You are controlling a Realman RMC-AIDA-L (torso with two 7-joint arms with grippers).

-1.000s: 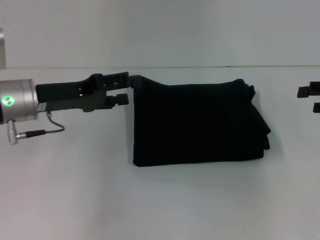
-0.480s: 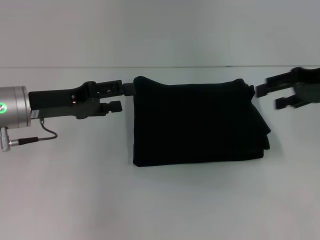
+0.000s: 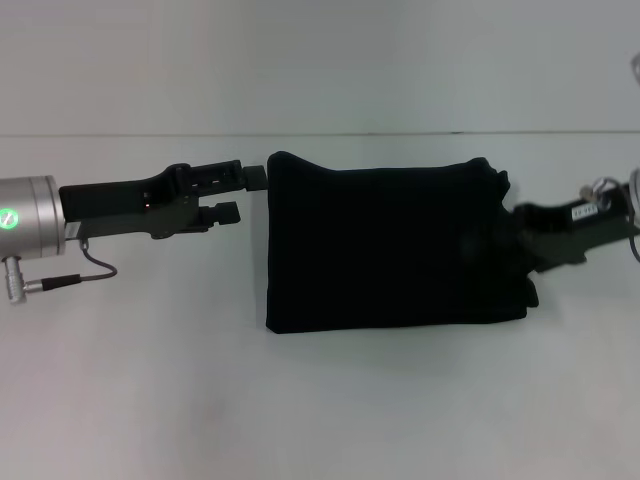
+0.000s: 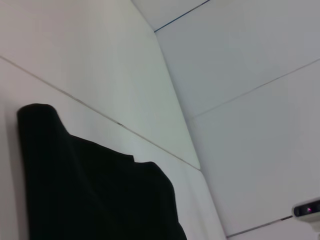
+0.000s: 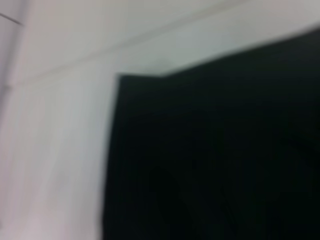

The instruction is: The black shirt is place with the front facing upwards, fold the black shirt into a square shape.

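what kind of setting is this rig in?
Likely a lab or test bench, not a home: a bare white table against a plain white wall, holding only the folded black shirt, with the left gripper and right gripper at its sides.

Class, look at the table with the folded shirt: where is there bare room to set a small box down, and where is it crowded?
Free: the wide strip of table in front of the black shirt, and the strip behind it up to the wall. Crowded: both sides. The left gripper sits at the shirt's far left corner, and the right gripper is against its right edge.
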